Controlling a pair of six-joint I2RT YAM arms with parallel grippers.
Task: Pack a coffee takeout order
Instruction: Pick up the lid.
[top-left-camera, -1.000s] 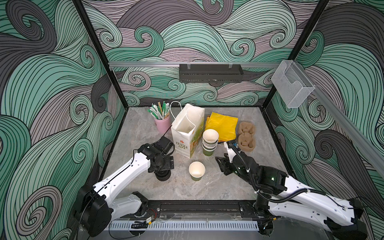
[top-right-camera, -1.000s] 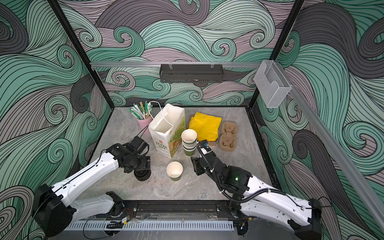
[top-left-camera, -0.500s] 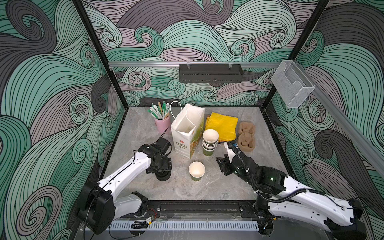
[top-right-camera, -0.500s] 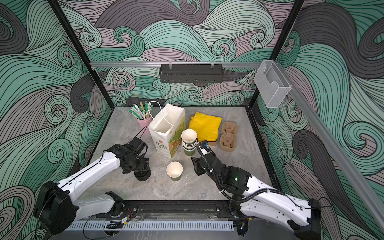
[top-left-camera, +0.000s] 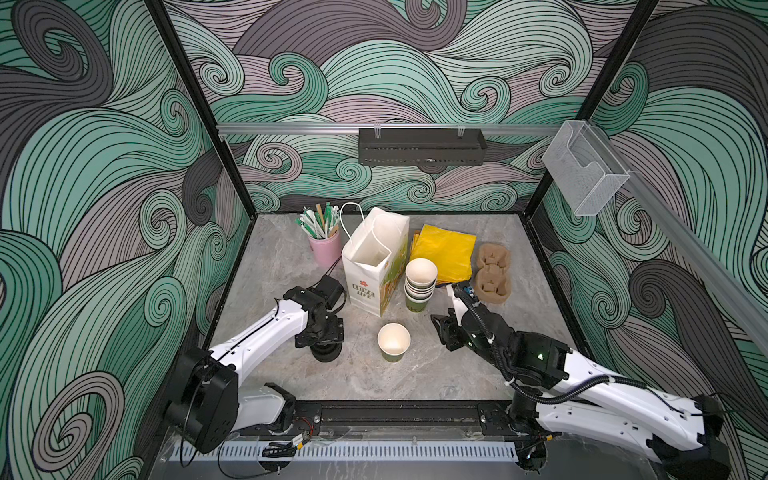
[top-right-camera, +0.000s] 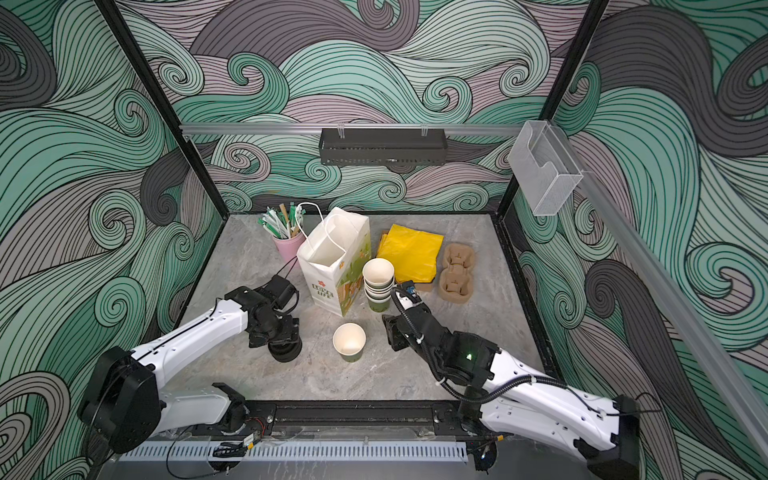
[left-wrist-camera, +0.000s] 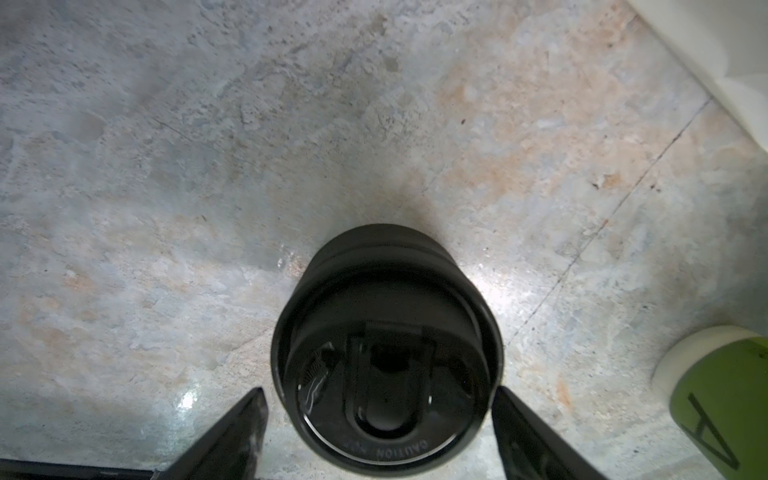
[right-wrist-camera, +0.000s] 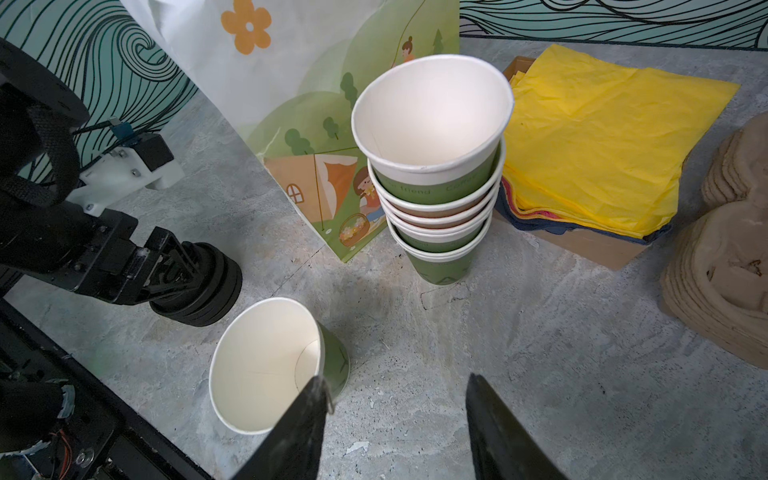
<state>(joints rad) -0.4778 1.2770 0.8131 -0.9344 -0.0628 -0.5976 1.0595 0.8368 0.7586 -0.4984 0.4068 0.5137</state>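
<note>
Step in hand: judged to be fetching a lid for the cup, an early step, since nothing is packed yet.
Left gripper (left-wrist-camera: 376, 392): poised over the stack of black lids (top-left-camera: 326, 353), fingers spread to either side of the top lid. The wrist view shows a sliver of gap on each side, so nothing is gripped.
Stack of black lids: stands near the front-left part of the tabletop (top-left-camera: 415, 374), well apart from the left edge.
Green paper cup (top-left-camera: 393, 340): upright, open and lidless, near the middle of the front edge. It stands just beside the lid stack and apart from both grippers.
Right gripper (right-wrist-camera: 395, 380): fingers apart with nothing between them, held well above the tabletop and just beside the cup on the side toward the right edge.
Pulp carrier (top-left-camera: 492, 270): the top of a nested pile near the right edge, with empty wells.
Yellow sheet (top-left-camera: 446, 251): lies flat on a pile toward the back-right corner, untouched.
Paper bag (top-left-camera: 374, 266): stands open behind the cup, with the stack of lidless cups (top-left-camera: 420, 282) next to it.
Next move calls for: closing squarely on the top lid's rim only and lifting it straight up so the lids below stay put. The lid then has to be carried level over the cup.
Likely aid: the right gripper could steady the cup wall while the lid is pressed on.
</note>
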